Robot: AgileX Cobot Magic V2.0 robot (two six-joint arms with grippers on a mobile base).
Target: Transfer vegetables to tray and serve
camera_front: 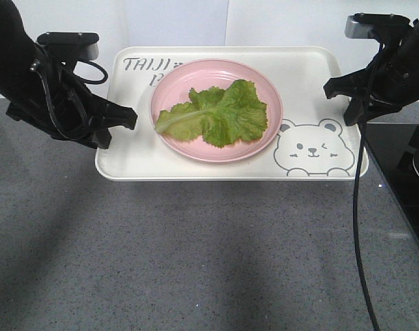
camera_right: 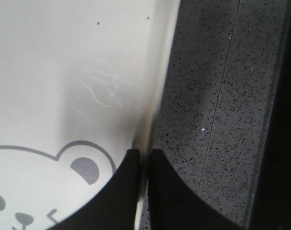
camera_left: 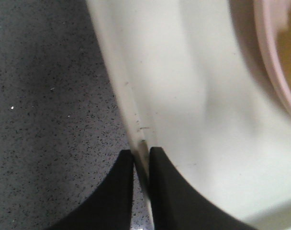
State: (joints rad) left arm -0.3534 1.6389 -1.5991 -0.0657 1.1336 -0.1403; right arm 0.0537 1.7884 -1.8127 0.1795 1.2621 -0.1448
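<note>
Both sets of jaws are clamped on the tray (camera_front: 306, 76): you can see the left gripper (camera_left: 141, 160) pinching the left rim and the right gripper (camera_right: 145, 158) pinching the right rim beside the printed bear face (camera_front: 313, 146). Note that the vegetables (camera_front: 216, 114) lie on the pink plate (camera_front: 169, 86), which sits on the tray, and the tray is over the grey speckled counter (camera_front: 196, 248).

Green vegetables (camera_front: 216, 112), pink plate (camera_front: 174, 83), cream bear-printed tray (camera_front: 306, 76), speckled grey counter (camera_front: 196, 255).
</note>
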